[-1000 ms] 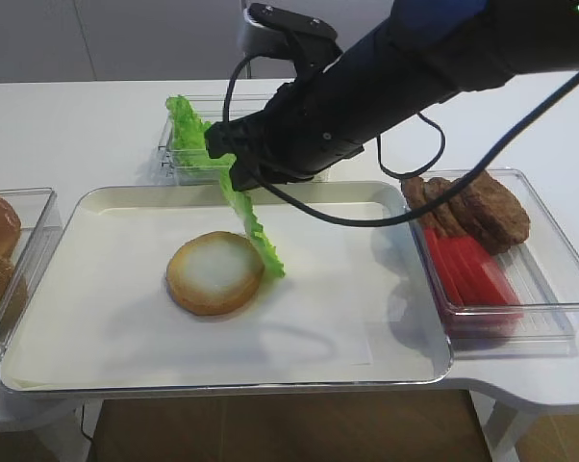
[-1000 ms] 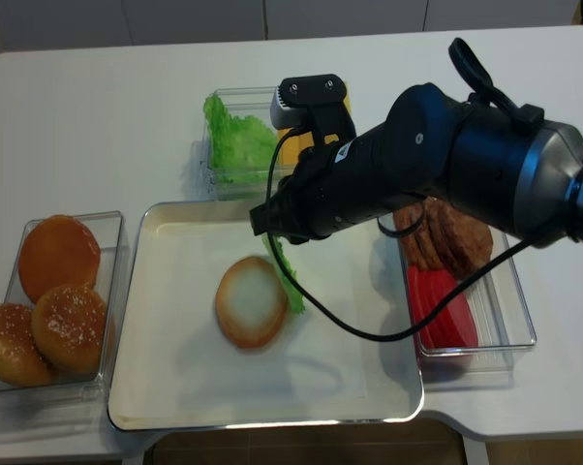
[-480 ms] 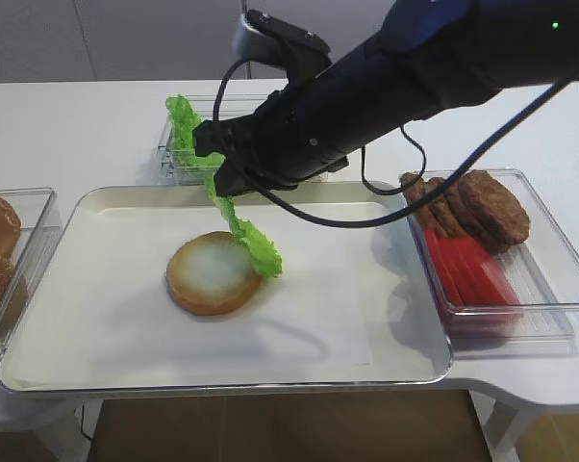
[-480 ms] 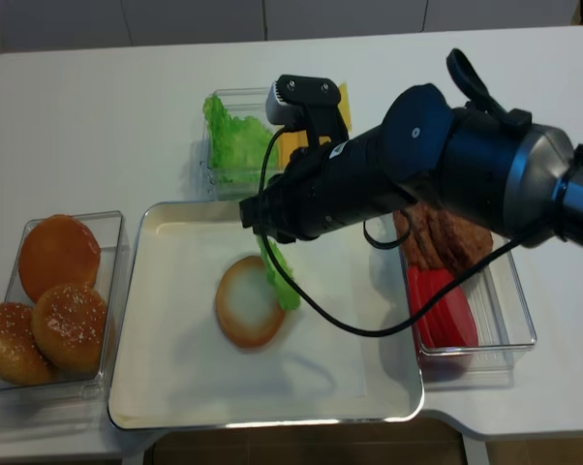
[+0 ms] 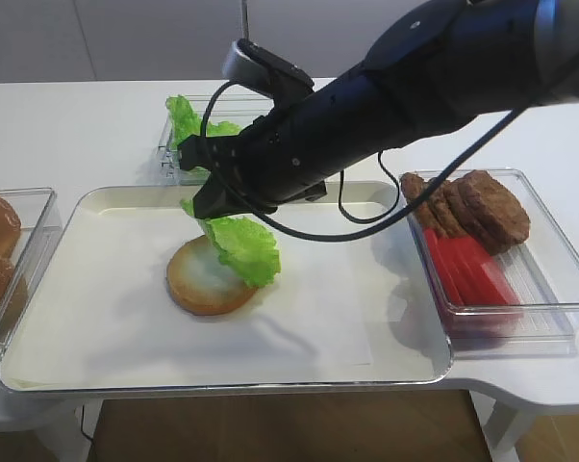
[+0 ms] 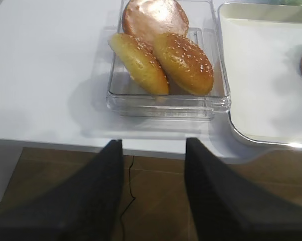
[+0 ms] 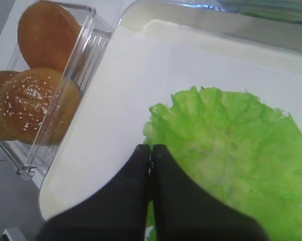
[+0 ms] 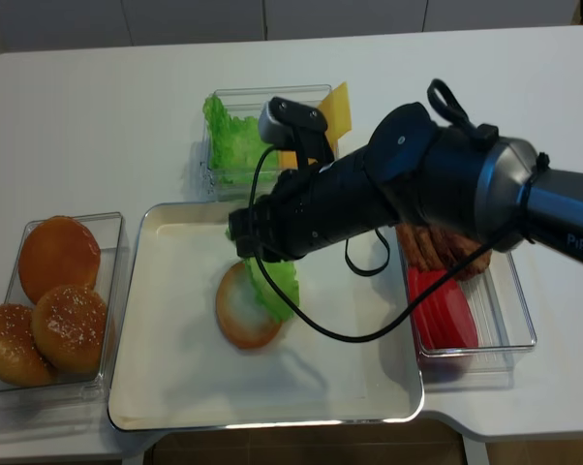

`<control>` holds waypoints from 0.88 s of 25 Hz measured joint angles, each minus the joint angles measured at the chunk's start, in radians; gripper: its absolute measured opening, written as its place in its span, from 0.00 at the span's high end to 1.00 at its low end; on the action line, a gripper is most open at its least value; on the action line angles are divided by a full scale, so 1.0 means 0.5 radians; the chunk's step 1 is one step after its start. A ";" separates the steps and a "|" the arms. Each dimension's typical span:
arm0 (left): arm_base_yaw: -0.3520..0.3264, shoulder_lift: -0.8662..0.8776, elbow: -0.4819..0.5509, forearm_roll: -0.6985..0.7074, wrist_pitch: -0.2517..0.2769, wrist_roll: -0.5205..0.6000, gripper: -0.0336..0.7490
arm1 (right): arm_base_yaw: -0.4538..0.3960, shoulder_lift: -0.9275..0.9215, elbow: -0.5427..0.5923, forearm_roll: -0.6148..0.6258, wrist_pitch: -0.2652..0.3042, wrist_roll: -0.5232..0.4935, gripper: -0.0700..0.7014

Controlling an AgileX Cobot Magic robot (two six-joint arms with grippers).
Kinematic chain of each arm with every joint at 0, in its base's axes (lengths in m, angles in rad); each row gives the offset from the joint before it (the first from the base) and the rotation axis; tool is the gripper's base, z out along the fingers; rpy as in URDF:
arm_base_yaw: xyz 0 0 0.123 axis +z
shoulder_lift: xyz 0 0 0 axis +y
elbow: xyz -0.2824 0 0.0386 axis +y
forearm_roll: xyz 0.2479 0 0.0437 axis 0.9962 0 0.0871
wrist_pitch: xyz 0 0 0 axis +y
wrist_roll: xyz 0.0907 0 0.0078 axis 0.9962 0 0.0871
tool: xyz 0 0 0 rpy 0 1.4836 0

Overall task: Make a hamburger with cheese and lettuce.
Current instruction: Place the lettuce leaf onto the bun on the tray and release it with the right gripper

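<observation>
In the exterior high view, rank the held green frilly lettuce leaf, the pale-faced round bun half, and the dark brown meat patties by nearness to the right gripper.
1. Green frilly lettuce leaf, pinched in the right gripper.
2. Pale-faced bun half, just below on the tray.
3. Dark brown meat patties, in the far right container.

- I see the lettuce [image 5: 239,246] bright green, paler toward its centre.
- The bun half [image 5: 200,280] has a golden-brown rim and whitish face.
- At 9 o'clock, the buns [image 8: 54,302] are brown, two speckled with pale seeds.
- At 3 o'clock: dark brown patties [image 5: 467,207], red slices [image 5: 467,272].
- The cheese [image 8: 332,107] is yellow.
- The tray [image 5: 68,364] is cream-white.
</observation>
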 joint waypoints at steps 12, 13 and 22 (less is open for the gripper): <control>0.000 0.000 0.000 0.000 0.000 0.000 0.58 | 0.000 0.097 0.000 0.143 0.098 -0.053 0.91; 0.000 0.000 0.000 0.000 0.000 0.000 0.58 | 0.000 0.101 0.000 0.146 0.102 -0.061 0.91; 0.000 0.000 0.000 0.000 0.000 0.000 0.58 | 0.000 0.104 0.000 0.155 0.111 -0.091 0.90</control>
